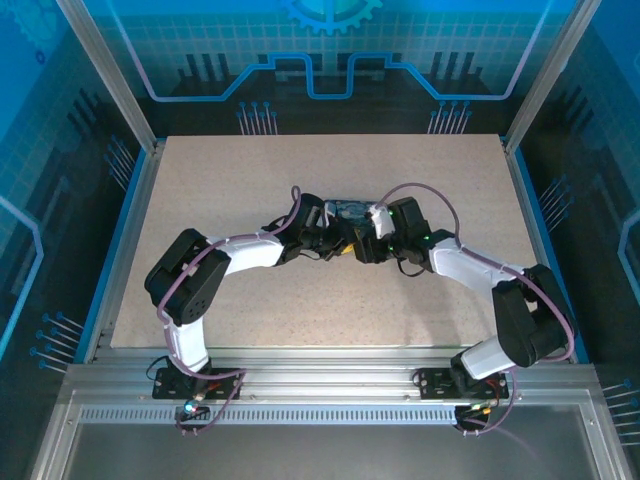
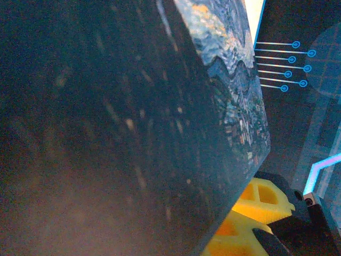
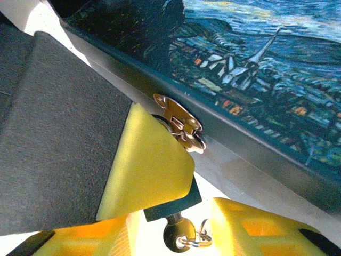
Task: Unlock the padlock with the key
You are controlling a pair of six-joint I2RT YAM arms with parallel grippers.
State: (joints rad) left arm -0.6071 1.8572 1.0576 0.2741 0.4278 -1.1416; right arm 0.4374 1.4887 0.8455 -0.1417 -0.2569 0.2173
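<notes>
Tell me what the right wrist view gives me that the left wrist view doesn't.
Right wrist: the brass lock on the edge of the painted box, and the key with its ring, low between the yellow fingers. Left wrist: the box's dark, blurred face close up, backdrop lines beyond. Both: the painted box and yellow fingers.

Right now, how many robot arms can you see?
2. The left arm bends in from the left, the right arm from the right, meeting at the painted box mid-table.
</notes>
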